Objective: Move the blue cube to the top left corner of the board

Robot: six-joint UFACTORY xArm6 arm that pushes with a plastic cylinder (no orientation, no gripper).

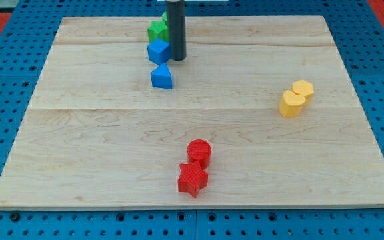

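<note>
The blue cube [159, 51] sits near the view's top, left of centre, on the wooden board [99, 133]. My tip [179, 59] is just to the cube's right, touching or nearly touching its side. A green block [157, 29] stands right behind the cube, partly hidden by the rod. A second blue block [161, 77], with a sloped top, lies just below the cube.
Two yellow blocks [296, 98] lie together at the view's right. A red cylinder [199, 153] and a red star [193, 179] lie together near the view's bottom centre. A blue pegboard [5, 80] surrounds the board.
</note>
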